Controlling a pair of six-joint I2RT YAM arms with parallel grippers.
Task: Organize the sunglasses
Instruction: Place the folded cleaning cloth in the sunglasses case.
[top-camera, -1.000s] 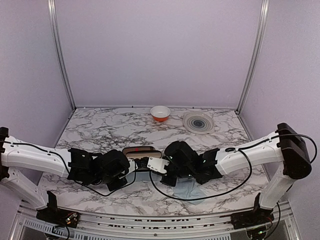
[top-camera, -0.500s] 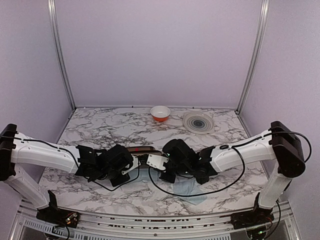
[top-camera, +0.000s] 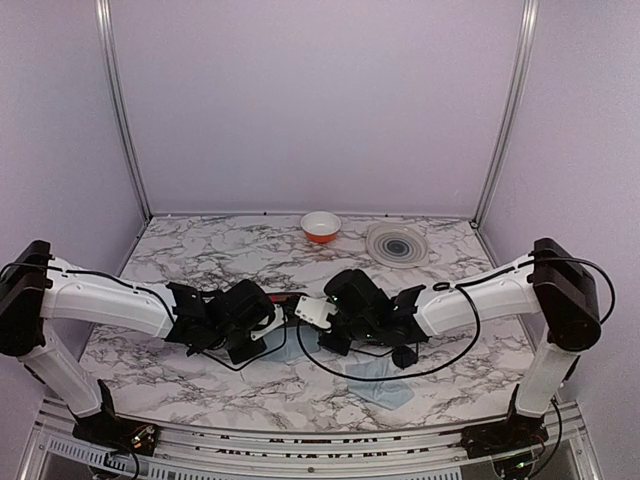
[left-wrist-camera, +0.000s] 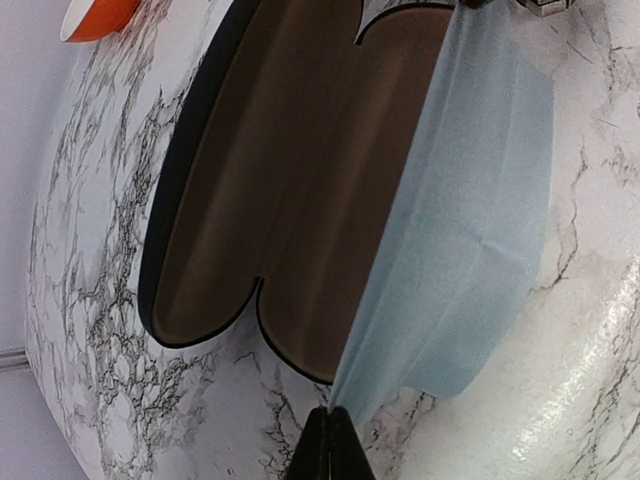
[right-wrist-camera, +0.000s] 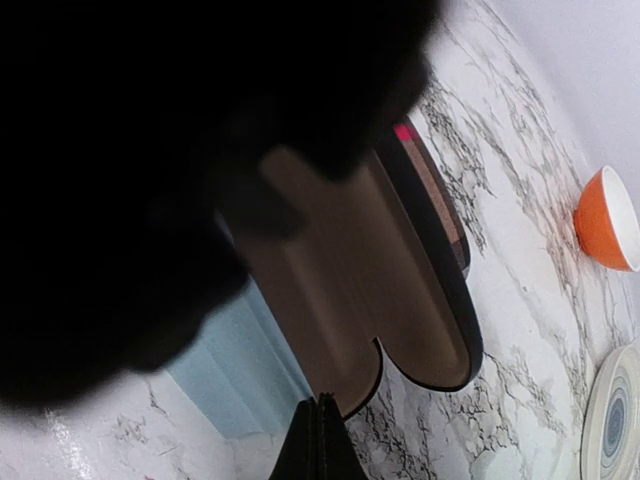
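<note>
The sunglasses are out of view. An open case (left-wrist-camera: 290, 170) with a brown lining lies on the marble table; its plaid outside with a red stripe (right-wrist-camera: 432, 185) shows in the right wrist view. A light blue cloth (left-wrist-camera: 470, 220) is stretched over the case's near edge. My left gripper (left-wrist-camera: 330, 425) is shut, pinching a corner of that cloth. My right gripper (right-wrist-camera: 322, 410) is shut at the edge of the cloth (right-wrist-camera: 235, 365), beside the case's rim. In the top view both wrists meet over the case (top-camera: 280, 298), with the cloth (top-camera: 378, 378) trailing toward the near edge.
An orange bowl (top-camera: 320, 226) and a grey ringed plate (top-camera: 397, 244) stand at the back of the table. A large black blur fills the upper left of the right wrist view, close to the camera.
Both arms have stretched farther from the near edge, their wrists moving together toward the back. More of the blue cloth now shows behind them.
</note>
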